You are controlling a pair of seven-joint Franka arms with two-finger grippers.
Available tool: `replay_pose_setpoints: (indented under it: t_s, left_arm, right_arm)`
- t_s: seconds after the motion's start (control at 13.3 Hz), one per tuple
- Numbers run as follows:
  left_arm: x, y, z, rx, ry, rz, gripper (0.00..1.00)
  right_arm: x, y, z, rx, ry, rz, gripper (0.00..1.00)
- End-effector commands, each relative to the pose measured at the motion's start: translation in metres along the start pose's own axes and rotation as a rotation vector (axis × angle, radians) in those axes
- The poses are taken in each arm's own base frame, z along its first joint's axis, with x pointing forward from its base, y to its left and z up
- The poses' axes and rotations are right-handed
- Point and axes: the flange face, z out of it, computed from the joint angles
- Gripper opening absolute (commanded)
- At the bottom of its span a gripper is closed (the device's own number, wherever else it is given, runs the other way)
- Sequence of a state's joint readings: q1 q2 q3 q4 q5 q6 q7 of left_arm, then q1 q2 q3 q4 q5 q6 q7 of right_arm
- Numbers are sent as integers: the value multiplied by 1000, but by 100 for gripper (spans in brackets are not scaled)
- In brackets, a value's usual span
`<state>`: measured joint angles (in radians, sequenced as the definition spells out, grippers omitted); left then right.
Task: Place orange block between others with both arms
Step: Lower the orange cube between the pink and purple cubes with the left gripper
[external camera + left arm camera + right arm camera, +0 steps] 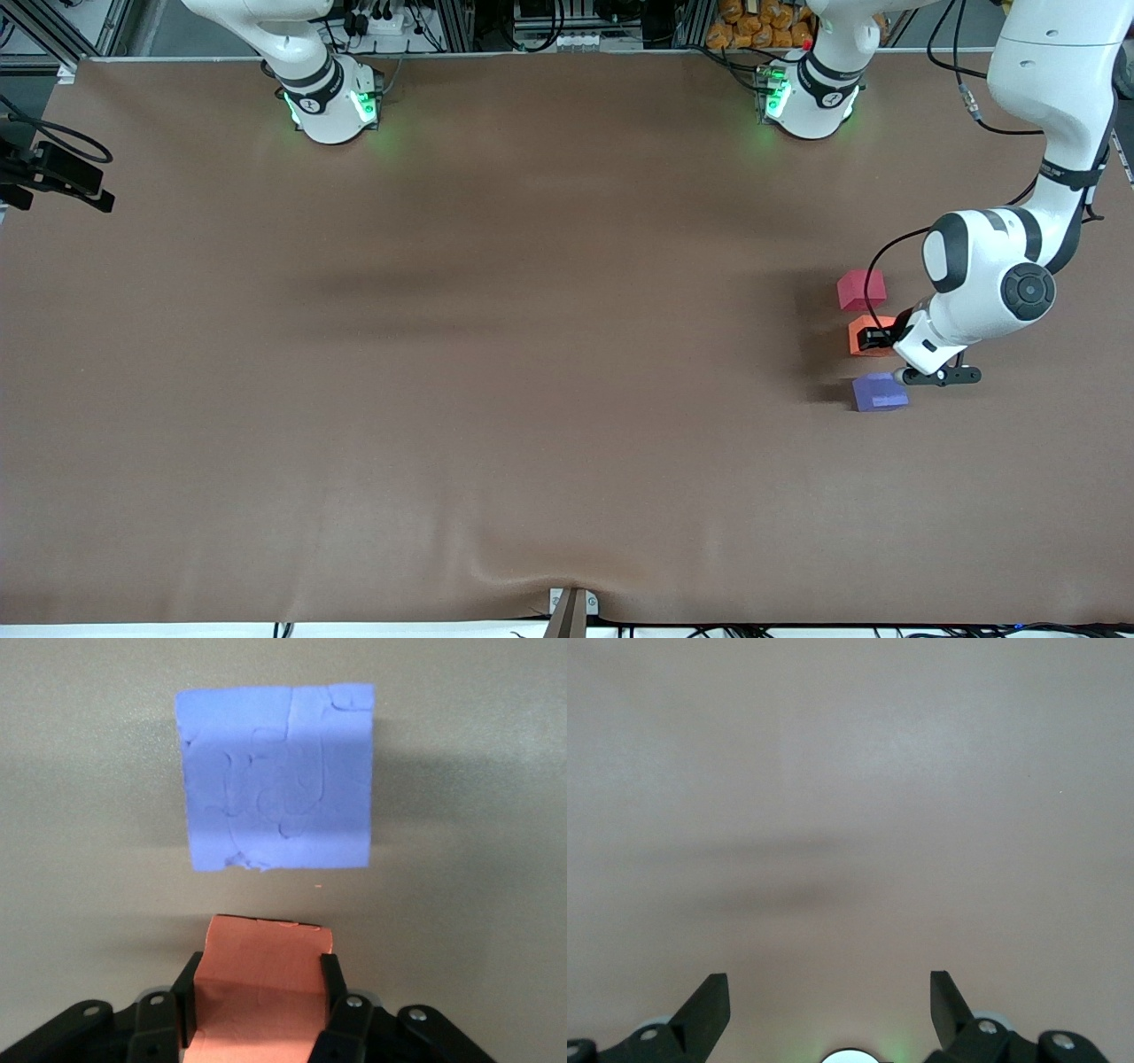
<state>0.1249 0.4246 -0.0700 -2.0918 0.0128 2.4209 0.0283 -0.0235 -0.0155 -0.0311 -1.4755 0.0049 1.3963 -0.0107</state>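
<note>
Two end effectors: left end effector (259,997) clamps half-hidden orange block (261,983); right end effector (830,1005) spread, empty.

**Left arm down and gripping, right arm waiting**

Your left arm (1054,115) reaches from its base along its own end of the table, elbow high, wrist bent low to the table. Your left gripper (260,992) is clamped on the orange block (259,988), one finger (330,988) pressed against each side. Your right arm (301,53) waits folded near its base; your right gripper (829,997) hangs with jaws spread wide, seemingly holding nothing.
</note>
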Motion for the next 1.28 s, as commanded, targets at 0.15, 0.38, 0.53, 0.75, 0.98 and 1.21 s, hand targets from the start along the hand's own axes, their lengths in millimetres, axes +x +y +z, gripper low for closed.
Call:
replay_pose_setpoints:
  t_s: [0.15, 0.38, 0.53, 0.75, 0.98, 1.21]
  left_arm:
    - [10, -3, 2, 7, 13, -28, 4]
    - [10, -3, 3, 7, 13, -45, 7]
    - [11, -3, 3, 7, 11, -47, 10]
    - [12, -1, 3, 2, 13, -53, 82]
    - [18, 1, -6, 4, 25, -72, 100]
    - [24, 1, -27, 6, 22, -74, 100]
  right_arm:
    - [4, -1, -1, 4, -4, 11, 100]
    - [4, -1, -1, 4, -4, 11, 100]
    - [4, -1, -1, 4, -4, 12, 100]
    - [4, -1, -1, 4, -4, 11, 100]
    - [4, -1, -1, 4, -4, 12, 100]
    - [4, -2, -1, 4, -4, 9, 100]
